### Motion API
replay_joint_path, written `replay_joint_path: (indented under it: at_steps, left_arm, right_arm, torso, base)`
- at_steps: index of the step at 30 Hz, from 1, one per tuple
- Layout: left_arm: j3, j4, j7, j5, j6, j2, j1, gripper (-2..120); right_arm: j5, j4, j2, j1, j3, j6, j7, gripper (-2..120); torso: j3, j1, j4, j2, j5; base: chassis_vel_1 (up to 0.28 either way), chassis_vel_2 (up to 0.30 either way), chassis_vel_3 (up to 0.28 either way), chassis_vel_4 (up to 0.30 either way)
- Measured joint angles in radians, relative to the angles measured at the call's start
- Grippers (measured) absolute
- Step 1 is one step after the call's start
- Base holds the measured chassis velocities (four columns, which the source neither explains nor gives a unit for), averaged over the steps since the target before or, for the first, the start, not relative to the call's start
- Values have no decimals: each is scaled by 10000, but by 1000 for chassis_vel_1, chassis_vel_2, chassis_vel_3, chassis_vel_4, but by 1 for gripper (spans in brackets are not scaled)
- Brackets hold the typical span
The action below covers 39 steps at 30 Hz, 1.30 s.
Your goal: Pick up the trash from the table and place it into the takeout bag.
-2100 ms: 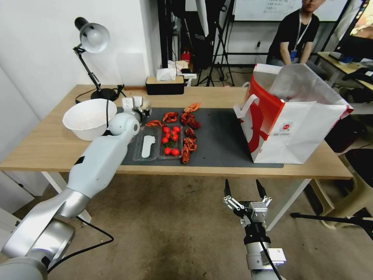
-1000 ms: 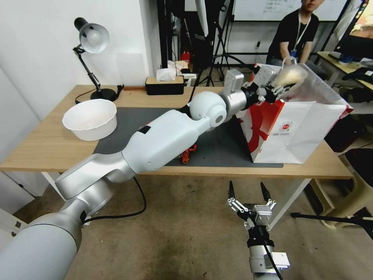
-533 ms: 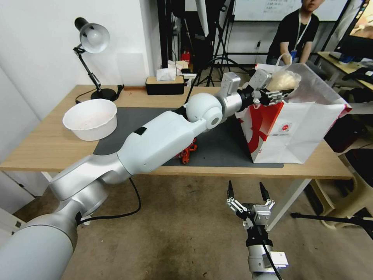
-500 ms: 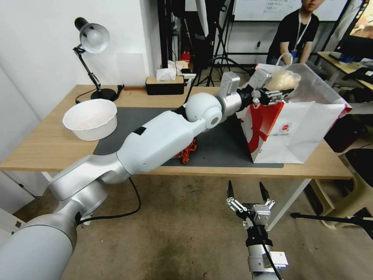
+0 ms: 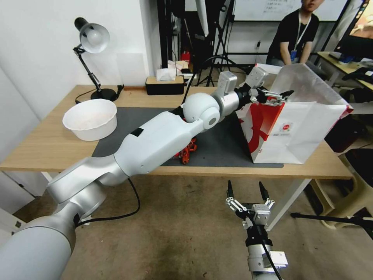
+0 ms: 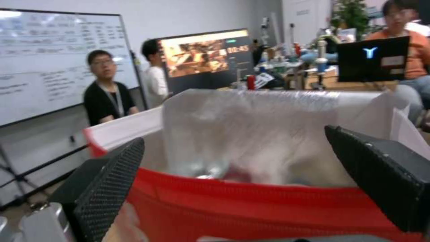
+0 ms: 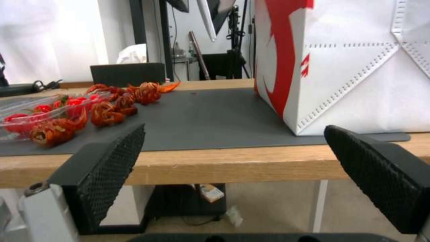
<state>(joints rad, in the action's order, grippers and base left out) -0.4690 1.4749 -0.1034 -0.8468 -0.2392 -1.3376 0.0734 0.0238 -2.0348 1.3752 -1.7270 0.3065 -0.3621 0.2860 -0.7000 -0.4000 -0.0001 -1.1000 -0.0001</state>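
The takeout bag (image 5: 303, 128), white with red sides, stands open at the right end of the table (image 5: 46, 147) on the dark mat (image 5: 221, 144). My left arm stretches across the table. Its gripper (image 5: 285, 97) hangs open just over the bag's near red rim (image 6: 268, 208), with nothing between its fingers (image 6: 112, 181). Past the rim I see the silver lining and blurred pale and red shapes (image 6: 224, 171) low inside; I cannot tell which pieces of trash they are. My right gripper (image 5: 244, 184) is parked open below the table's front edge, facing the bag (image 7: 358, 67).
A large white bowl (image 5: 90, 118) sits at the mat's left end. Red crayfish shells (image 7: 107, 111) and a clear tray of cherry tomatoes (image 7: 40, 111) lie mid-mat, mostly behind my left arm. A desk lamp (image 5: 91, 39) and black tissue box (image 5: 164, 85) stand along the back.
The left arm swung from the mat's left side to the takeout bag with a small clear bag holding a beige lump. Its fingers have now opened and the small bag has gone from them.
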Motion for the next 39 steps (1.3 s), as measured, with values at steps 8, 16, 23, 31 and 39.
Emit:
replay_joint_path:
  at_steps: [8, 16, 23, 31, 39]
  left_arm:
    - [1760, 1510, 229, 777, -317, 1641, 2075, 100]
    - [3350, 3005, 129, 1236, -219, 2388, 3670, 100]
    - [3959, 3499, 353, 1164, -200, 2308, 4236, 100]
    - [6025, 4782, 484, 1963, -246, 2805, 6956, 100]
    - [8676, 5848, 837, 4288, 346, 2339, 11372, 100]
  right_arm:
    - [-5, -40, 0, -4, -9, 10, 0, 100]
    - [-20, -46, -34, 38, -67, 80, -2, 100]
    - [-67, -68, 36, 22, -164, 96, -13, 100]
    - [-83, -242, 73, -59, -175, 113, -16, 100]
    - [-84, -441, 58, -76, -167, 220, -16, 100]
  torso:
    - [0, 0, 4, 0, -2]
    - [1, 2, 4, 0, -1]
    - [0, 1, -6, 0, 3]
    - [1, 2, 4, 0, -1]
    - [2, 3, 1, -1, 3]
  base:
    - [0, 0, 0, 0]
    - [0, 0, 0, 0]
    - [0, 0, 0, 0]
    - [0, 0, 0, 0]
    - [0, 0, 0, 0]
